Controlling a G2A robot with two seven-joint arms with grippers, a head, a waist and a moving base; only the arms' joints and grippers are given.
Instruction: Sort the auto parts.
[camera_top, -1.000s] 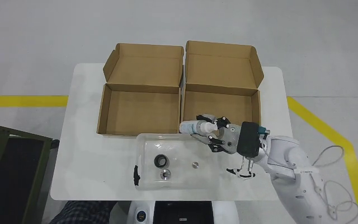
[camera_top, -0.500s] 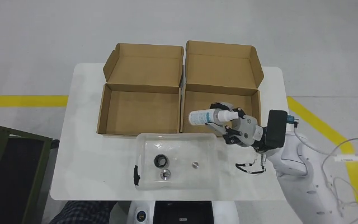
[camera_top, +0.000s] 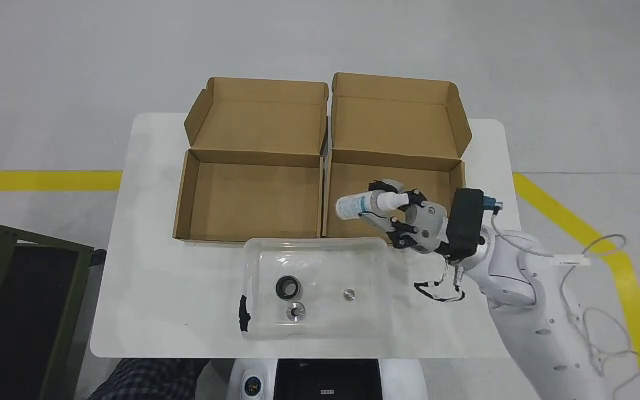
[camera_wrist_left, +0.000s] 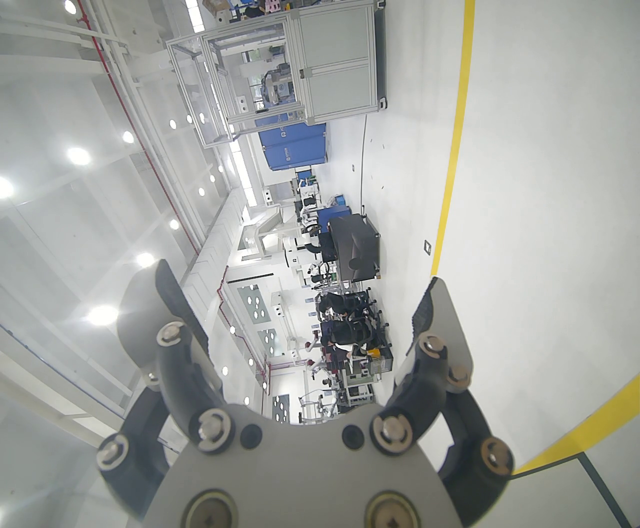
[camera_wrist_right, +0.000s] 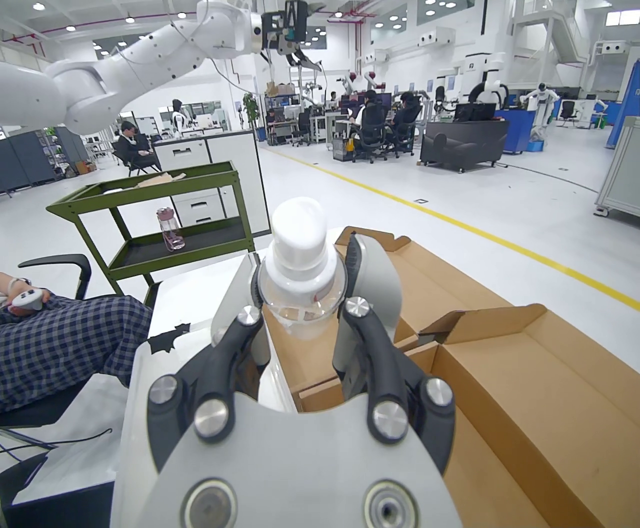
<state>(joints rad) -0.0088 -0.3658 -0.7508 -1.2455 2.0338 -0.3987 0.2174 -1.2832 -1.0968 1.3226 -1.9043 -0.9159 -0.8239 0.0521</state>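
R gripper (camera_top: 400, 212) is clamped on spray bottle (camera_top: 358, 207), held over R carton (camera_top: 440, 185) by its L wall. Long axis lies level, pointing from gripper twd L carton (camera_top: 250, 200). L gripper (camera_wrist_left: 297, 280) is spread apart, raised well away.

The right gripper (camera_top: 386, 205) is carrying the white bottle (camera_top: 354, 207) up the frame, off the clear bin (camera_top: 310, 242) and over the right box (camera_top: 440, 188).
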